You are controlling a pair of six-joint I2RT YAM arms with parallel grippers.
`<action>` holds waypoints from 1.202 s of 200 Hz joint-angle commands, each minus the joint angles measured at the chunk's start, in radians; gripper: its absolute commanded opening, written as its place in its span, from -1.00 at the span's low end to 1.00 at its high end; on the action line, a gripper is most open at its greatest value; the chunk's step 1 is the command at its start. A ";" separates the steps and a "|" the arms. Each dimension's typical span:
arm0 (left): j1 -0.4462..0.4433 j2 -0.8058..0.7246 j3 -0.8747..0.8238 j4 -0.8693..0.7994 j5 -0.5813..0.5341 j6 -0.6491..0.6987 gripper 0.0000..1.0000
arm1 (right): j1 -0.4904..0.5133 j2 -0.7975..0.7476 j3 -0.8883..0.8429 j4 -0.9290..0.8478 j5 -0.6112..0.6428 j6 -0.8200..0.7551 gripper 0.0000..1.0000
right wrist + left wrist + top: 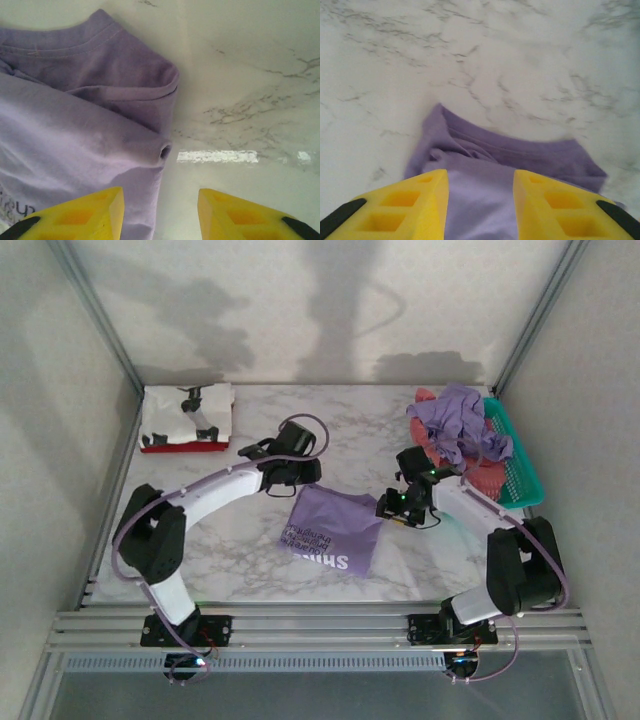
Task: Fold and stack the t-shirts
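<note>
A robotics lab cell: white panel walls (300, 310) and aluminium frame rails (320, 625) enclose a marble-patterned surface (350, 430).

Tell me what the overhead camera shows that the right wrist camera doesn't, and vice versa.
Overhead adds the teal basket holding a crumpled purple shirt and a coral-red shirt, plus a folded white shirt on a red shirt, far left. The right wrist view adds the seam stitching and a white streak on the marble. Both share the lavender lettered shirt and the open right gripper.
</note>
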 commanded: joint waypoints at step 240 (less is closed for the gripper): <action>-0.051 0.299 -0.110 0.114 0.031 0.058 -1.00 | -0.023 0.020 0.140 0.043 -0.016 -0.089 -1.00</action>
